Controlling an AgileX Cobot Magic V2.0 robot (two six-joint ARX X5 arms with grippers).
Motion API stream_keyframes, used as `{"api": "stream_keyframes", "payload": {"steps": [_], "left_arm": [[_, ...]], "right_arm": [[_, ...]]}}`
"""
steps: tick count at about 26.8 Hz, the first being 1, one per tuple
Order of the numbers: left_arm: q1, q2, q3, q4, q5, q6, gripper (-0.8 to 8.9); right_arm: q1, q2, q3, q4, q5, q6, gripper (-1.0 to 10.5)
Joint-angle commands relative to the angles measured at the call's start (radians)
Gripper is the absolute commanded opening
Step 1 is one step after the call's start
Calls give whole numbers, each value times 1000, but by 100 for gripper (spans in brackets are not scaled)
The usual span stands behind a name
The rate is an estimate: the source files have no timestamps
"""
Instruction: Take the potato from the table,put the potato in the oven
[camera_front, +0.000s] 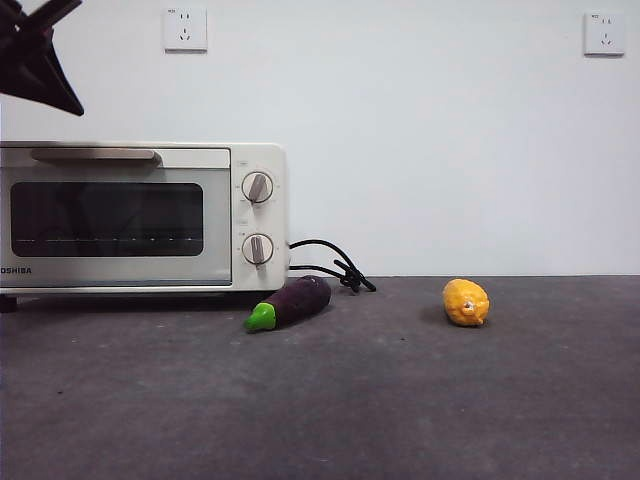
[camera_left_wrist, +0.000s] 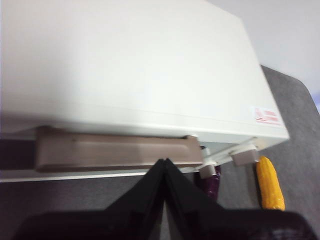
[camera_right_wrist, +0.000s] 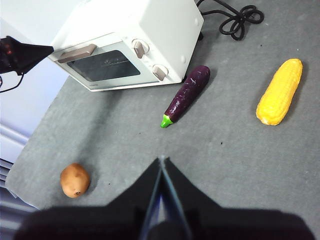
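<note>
The potato (camera_right_wrist: 75, 180), orange-tan and oval, lies on the table (camera_right_wrist: 125, 145) near its corner, only in the right wrist view. My right gripper (camera_right_wrist: 161, 160) hangs shut and empty high above the table, apart from the potato. The cream-white oven (camera_front: 140, 215) stands at the left with its glass door closed. My left gripper (camera_left_wrist: 164, 161) is shut and empty, its tips just in front of the beige door handle (camera_left_wrist: 115, 152). Whether they touch the handle I cannot tell. The left arm (camera_front: 35, 60) shows as a black shape above the oven.
A purple eggplant (camera_front: 292, 302) lies beside the oven's knob end. A yellow corn cob (camera_right_wrist: 280, 91) lies further right. The black cord (camera_front: 330, 265) coils behind the eggplant. Two wall sockets sit on the white wall behind.
</note>
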Motion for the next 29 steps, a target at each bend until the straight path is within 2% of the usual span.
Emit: {"api": "stream_keyframes", "payload": {"steps": [1,18,29], "left_arm": [[14,25,3,18,4,-8,-5],[31,129,3,87,-22,-57,-5],[31,148,3,66,-22,-50,-5]], "right_arm": [[0,-2,4,2,-4,-11,1],[0,-2,4,-21,-3,-19,1],[0,-2,4,-22,-3,-19,1]]}}
